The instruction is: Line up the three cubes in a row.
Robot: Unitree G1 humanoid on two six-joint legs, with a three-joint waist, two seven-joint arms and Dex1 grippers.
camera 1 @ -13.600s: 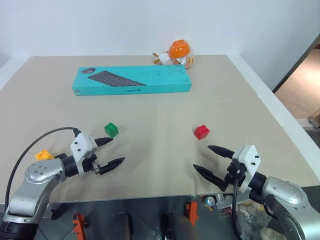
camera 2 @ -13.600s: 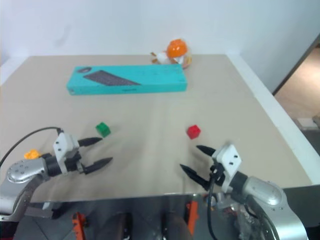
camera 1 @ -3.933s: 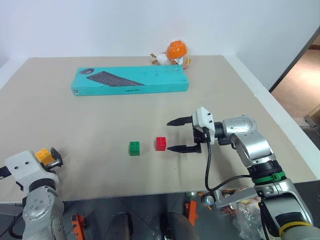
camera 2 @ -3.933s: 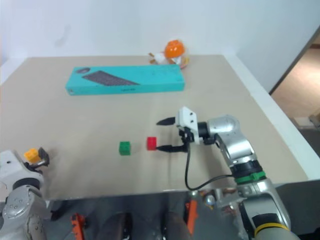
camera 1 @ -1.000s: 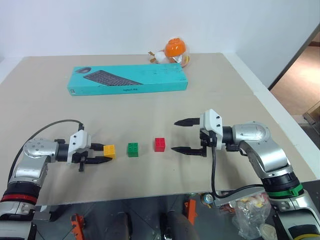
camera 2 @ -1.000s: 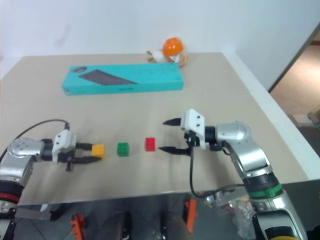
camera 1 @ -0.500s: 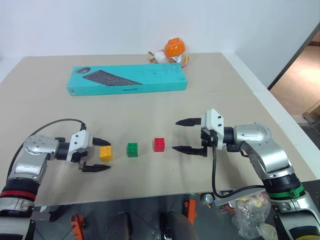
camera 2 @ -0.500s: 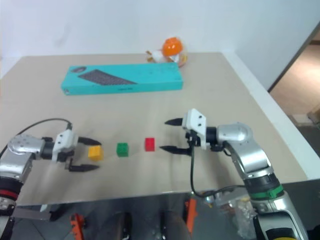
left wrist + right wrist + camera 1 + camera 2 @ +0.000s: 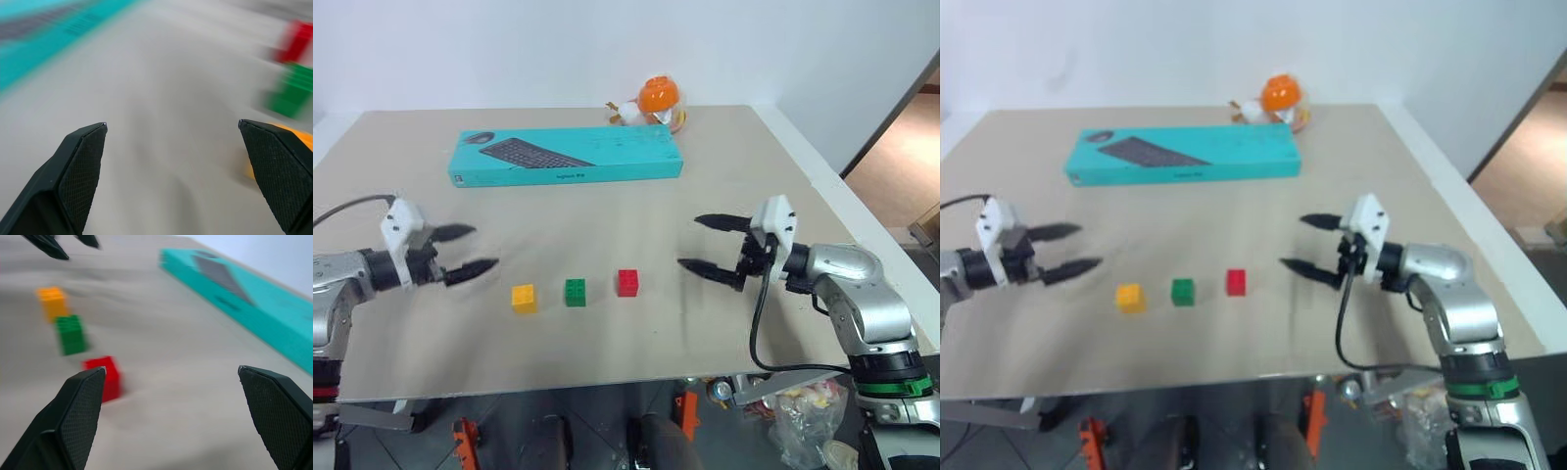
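Three cubes sit in a row near the table's front: yellow-orange cube [image 9: 524, 298], green cube [image 9: 575, 292], red cube [image 9: 627, 283], with small gaps between them. My left gripper [image 9: 481, 248] hangs open to the left of the yellow-orange cube, apart from it, holding nothing. To the right of the red cube my right gripper [image 9: 689, 241] is open and empty, well clear of it. In the right wrist view the red cube [image 9: 102, 377], green cube [image 9: 71, 334] and yellow-orange cube [image 9: 53, 302] run in one line.
A long teal keyboard box [image 9: 570, 157] lies across the far middle of the table. An orange round toy [image 9: 658, 101] stands behind it at the back edge. The table's front edge [image 9: 607, 380] runs just below the cubes.
My left gripper opened, let go of the yellow-orange cube beside the green one, and drew back left and upward. My right gripper moved right, away from the red cube.
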